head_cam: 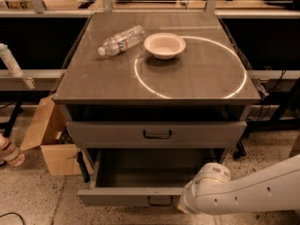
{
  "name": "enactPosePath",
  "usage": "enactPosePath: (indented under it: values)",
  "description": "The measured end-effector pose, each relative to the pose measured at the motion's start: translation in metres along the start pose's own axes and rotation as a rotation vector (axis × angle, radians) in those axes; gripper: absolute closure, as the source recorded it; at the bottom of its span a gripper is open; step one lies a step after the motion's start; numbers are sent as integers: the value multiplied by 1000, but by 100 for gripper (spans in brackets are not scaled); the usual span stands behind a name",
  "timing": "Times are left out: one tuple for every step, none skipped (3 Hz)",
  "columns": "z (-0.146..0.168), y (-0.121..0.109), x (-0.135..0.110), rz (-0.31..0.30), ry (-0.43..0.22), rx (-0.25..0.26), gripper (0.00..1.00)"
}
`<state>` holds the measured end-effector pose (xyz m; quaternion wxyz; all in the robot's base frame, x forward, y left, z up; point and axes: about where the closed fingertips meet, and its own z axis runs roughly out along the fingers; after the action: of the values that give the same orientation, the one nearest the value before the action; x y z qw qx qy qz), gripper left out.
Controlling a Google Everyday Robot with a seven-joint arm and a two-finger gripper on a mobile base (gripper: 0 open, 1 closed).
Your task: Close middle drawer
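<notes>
The middle drawer (pixel 126 196) is a grey metal drawer below the cabinet's top drawer (pixel 108 134). It stands partly pulled out, and its deep tray (pixel 150 170) looks bare. Its small dark handle (pixel 160 201) is on the low front panel. My white arm (pixel 243 193) reaches in from the lower right. My gripper (pixel 185 206) is at the arm's end, against the right part of the drawer's front panel, next to the handle and mostly hidden behind the rounded wrist. No lowest drawer shows.
On the cabinet top (pixel 93 78) lie a plastic bottle (pixel 122 40) on its side and a white bowl (pixel 164 45), beside a white ring marking. An open cardboard box (pixel 47 139) stands on the floor at the left. Table legs and cables are at the right.
</notes>
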<state>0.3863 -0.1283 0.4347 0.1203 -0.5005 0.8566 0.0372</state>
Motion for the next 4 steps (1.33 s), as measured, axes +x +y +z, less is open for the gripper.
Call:
enactPosePath:
  values:
    - [9, -16, -15, 23, 6, 54, 100]
    - [22, -26, -30, 38, 9, 112, 100]
    - [35, -38, -42, 22, 6, 183, 100]
    - [40, -51, -51, 12, -15, 243, 100]
